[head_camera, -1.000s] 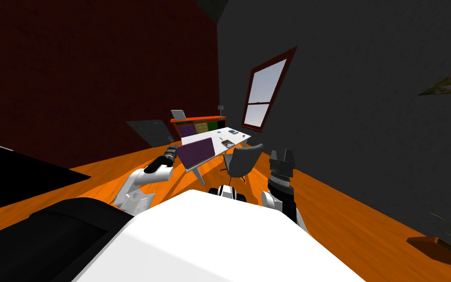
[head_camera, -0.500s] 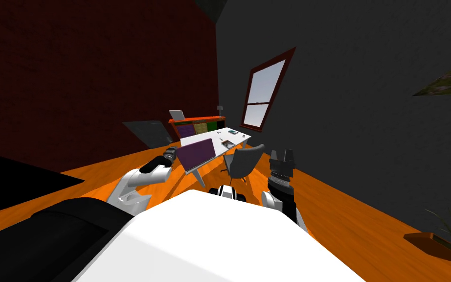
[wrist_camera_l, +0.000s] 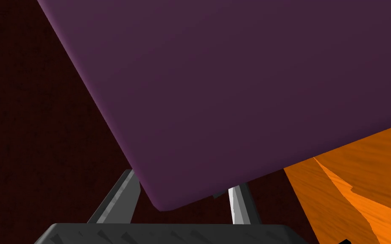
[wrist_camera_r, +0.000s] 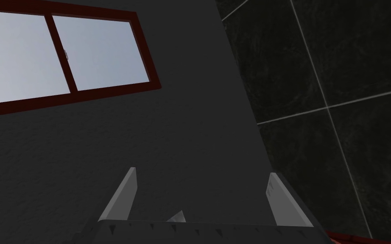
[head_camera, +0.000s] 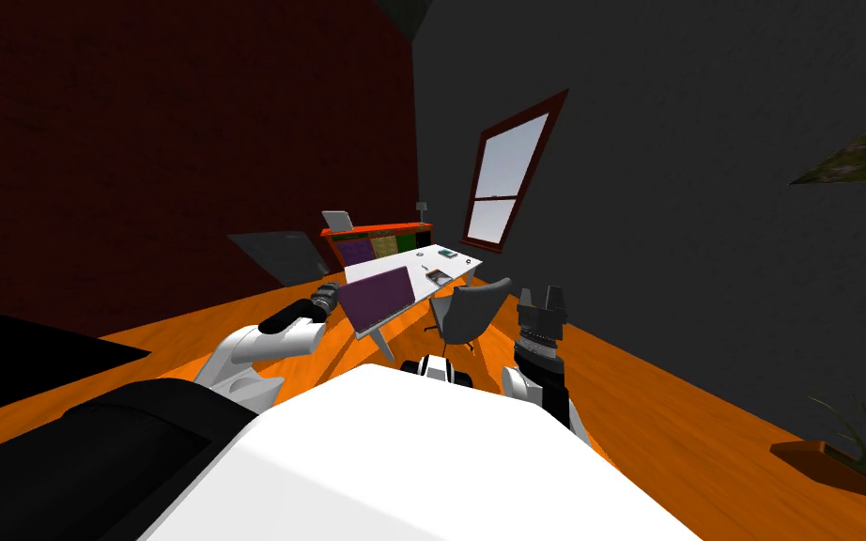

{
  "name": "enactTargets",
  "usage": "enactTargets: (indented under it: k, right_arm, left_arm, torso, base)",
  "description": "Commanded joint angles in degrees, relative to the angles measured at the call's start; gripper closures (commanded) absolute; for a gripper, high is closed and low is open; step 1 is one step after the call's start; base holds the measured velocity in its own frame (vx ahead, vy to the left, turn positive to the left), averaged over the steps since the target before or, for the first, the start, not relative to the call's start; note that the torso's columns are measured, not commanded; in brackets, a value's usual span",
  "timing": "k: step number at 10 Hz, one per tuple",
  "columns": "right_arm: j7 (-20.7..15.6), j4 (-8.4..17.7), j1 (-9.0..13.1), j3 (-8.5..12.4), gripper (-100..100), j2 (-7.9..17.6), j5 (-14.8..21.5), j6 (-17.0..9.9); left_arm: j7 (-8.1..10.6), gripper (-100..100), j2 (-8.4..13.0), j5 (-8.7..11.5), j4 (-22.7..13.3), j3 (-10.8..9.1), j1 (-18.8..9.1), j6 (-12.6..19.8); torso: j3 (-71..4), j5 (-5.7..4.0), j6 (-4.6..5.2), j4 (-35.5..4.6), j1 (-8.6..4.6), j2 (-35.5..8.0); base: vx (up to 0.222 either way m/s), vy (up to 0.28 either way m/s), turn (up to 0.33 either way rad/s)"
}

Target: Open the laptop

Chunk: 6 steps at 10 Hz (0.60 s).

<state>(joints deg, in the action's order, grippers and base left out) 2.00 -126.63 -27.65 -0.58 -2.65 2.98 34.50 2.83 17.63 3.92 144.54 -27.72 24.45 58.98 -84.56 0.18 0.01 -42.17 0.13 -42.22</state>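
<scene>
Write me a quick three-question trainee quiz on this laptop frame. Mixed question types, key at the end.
1. True or false: the laptop's purple lid lies flat shut on the white desk.
2. Which of these stands by the desk? A) dark chair B) sofa C) bicycle
3. Fill in: the ___ gripper is at the lid, while the right gripper is held away from the desk, fingers open.

Key:
1. False: the lid stands raised.
2. A
3. Left: the left gripper is at the lid's edge.

White desk (head_camera: pixel 417 258): purple laptop (head_camera: pixel 377 296), perhaps a tray (head_camera: pixel 438 274)
</scene>
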Motion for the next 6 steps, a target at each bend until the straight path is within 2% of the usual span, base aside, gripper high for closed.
enactTargets:
  k: [1, 2, 3, 4, 5, 6]
  right_arm:
    - [0.0, 0.0, 0.0, 0.0, 0, 0.0, 0.0, 0.0]
    - [0.0, 0.0, 0.0, 0.0, 0, 0.0, 0.0, 0.0]
    - [0.0, 0.0, 0.0, 0.0, 0, -0.01, 0.0, 0.0]
    - [0.0, 0.0, 0.0, 0.0, 0, 0.0, 0.0, 0.0]
    - [0.0, 0.0, 0.0, 0.0, 0, 0.0, 0.0, 0.0]
    - [0.0, 0.0, 0.0, 0.0, 0, 0.0, 0.0, 0.0]
  left_arm:
    - [0.26, 100, 0.22, 0.62, 0.74, 0.1, 0.24, 3.57]
    - [0.25, 100, 0.35, 0.57, 0.87, -0.12, 0.06, 2.41]
    - [0.84, 100, 0.75, 2.03, 1.41, -0.58, -0.11, 5.36]
    - [0.84, 100, 0.75, 2.03, 1.41, -0.58, -0.11, 5.36]
    - [1.42, 100, 1.09, 3.53, 1.84, -0.99, -0.21, 7.53]
    - [1.42, 100, 1.09, 3.53, 1.84, -0.99, -0.21, 8.12]
  torso:
    - [-0.01, 0.04, -0.01, 0.03, 0.02, 0.03]
    - [0.02, 0.09, -0.06, 0.07, 0.0, 0.02]
    - [0.03, 0.04, -0.04, 0.02, -0.02, -0.02]
    - [-0.02, 0.01, 0.02, 0.0, 0.04, 0.05]
    - [-0.08, 0.02, 0.01, 0.02, 0.11, 0.12]
    - [-0.11, 0.01, 0.02, 0.01, 0.15, 0.16]
  base:
    - [0.017, 0.026, -0.01]
    - [0.008, 0.008, -0.001]
    - [0.029, 0.035, -0.028]
    - [0.035, 0.044, -0.021]
    - [0.037, 0.059, -0.025]
    - [0.033, 0.055, -0.022]
